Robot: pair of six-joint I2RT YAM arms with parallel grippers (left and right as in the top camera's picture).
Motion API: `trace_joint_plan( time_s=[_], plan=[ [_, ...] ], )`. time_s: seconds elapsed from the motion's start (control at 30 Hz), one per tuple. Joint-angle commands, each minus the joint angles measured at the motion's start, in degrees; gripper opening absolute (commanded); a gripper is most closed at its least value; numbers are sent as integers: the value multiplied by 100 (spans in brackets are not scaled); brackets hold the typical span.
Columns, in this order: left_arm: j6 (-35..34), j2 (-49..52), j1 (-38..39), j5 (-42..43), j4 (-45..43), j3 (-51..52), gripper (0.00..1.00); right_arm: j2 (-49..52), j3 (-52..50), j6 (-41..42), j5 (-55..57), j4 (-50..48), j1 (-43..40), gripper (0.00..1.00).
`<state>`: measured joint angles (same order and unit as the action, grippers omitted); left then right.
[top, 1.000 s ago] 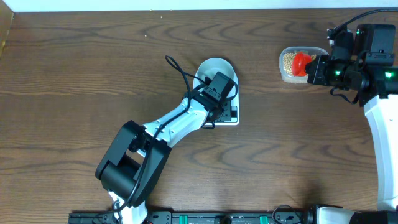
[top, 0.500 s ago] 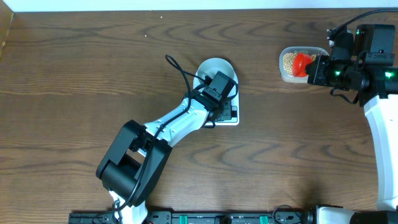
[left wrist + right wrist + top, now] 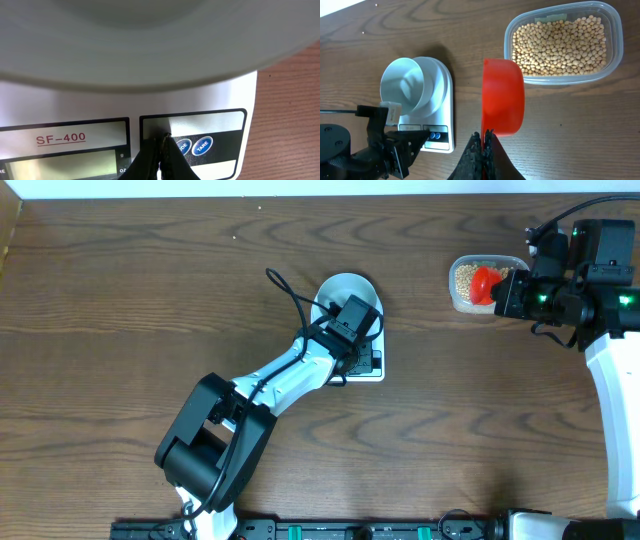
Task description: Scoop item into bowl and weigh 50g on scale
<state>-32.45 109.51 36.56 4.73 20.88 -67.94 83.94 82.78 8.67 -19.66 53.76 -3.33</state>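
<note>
Left jaws: clenched, tips on the scale (image 3: 210, 97) panel beside 2 buttons; the bowl (image 3: 402, 87) sits on it. Right jaws: grasping the red scoop (image 3: 503, 97) near the tub (image 3: 618, 35) of beans (image 3: 560, 45).

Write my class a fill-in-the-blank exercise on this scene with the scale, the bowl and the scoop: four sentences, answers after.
1. The pale bowl stands on the ____.
2. The right gripper holds a scoop coloured ____.
3. The scale bears the model label ____.
4. Its rightmost blue button reads ____.

Missing words: scale; red; SF-400; TARE.
</note>
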Motion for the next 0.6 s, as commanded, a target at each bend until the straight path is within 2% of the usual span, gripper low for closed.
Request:
trace_joint_plan(
  time_s=[0.0, 0.33, 0.57],
  plan=[
    [-85, 177, 57, 17, 87, 35, 7, -68, 76, -61, 9, 2, -22, 1],
    [-94, 195, 81, 96, 109, 35, 7, -68, 76, -61, 138, 4, -22, 1],
    [-398, 334, 28, 52, 151, 35, 7, -68, 76, -63, 160, 4, -22, 1]
  ],
)
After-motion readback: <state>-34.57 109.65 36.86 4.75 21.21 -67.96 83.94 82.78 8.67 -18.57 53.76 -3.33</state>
